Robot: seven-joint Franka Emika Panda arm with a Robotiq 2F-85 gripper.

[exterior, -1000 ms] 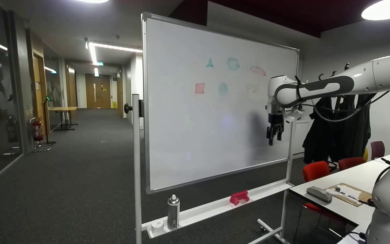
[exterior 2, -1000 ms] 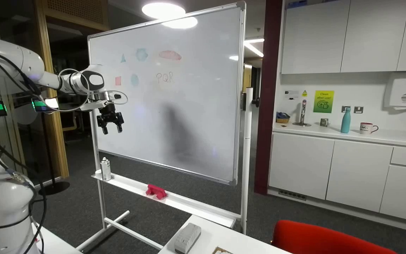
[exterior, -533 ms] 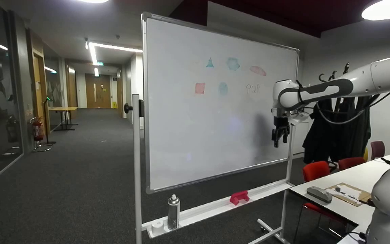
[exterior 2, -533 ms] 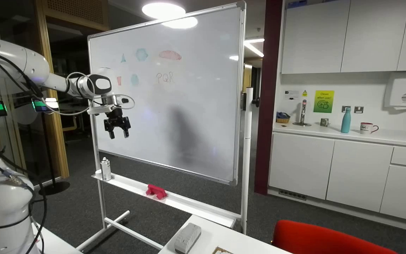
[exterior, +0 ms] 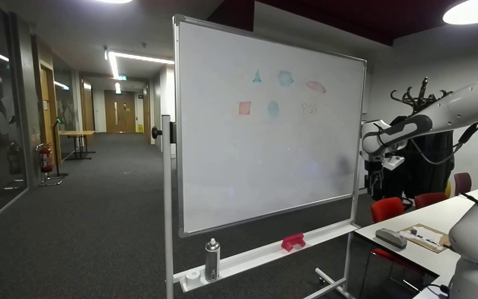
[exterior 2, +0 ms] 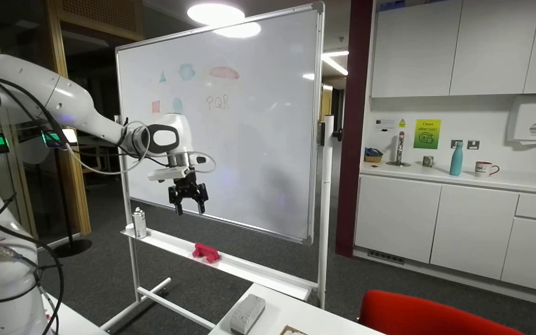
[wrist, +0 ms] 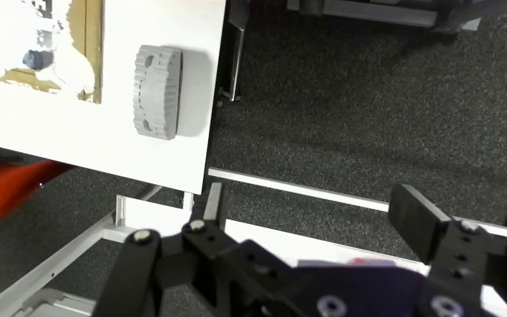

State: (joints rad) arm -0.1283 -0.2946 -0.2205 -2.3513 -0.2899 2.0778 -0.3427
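My black gripper [exterior 2: 190, 211] points downward in front of the whiteboard [exterior 2: 249, 139], its jaws wide apart with nothing between them. In the wrist view, the gripper [wrist: 310, 193] shows floor and part of the white tray beyond its spread fingers. A red holder [exterior 2: 206, 252] lies on the board's tray [exterior 2: 258, 274], lower than the gripper; in the wrist view the gripper body hides most of it. A grey eraser [wrist: 156, 92] rests on the white table [wrist: 104, 132]. Faded blue and red shapes and the letters PQR [exterior: 310, 109] are drawn on the board.
On the tray's far end stand a spray can [exterior: 213, 260] and a white roll [exterior: 193, 277]. Torn cardboard [wrist: 87, 35] lies on the table near the eraser. A red chair [exterior 2: 435, 311] stands by the table. Loose cables [exterior 2: 54, 246] hang along the arm.
The arm has lowered and drawn back from the whiteboard, carrying the gripper down toward the tray's height. Its shadow on the board has shifted and shrunk. The jaws have stayed open.
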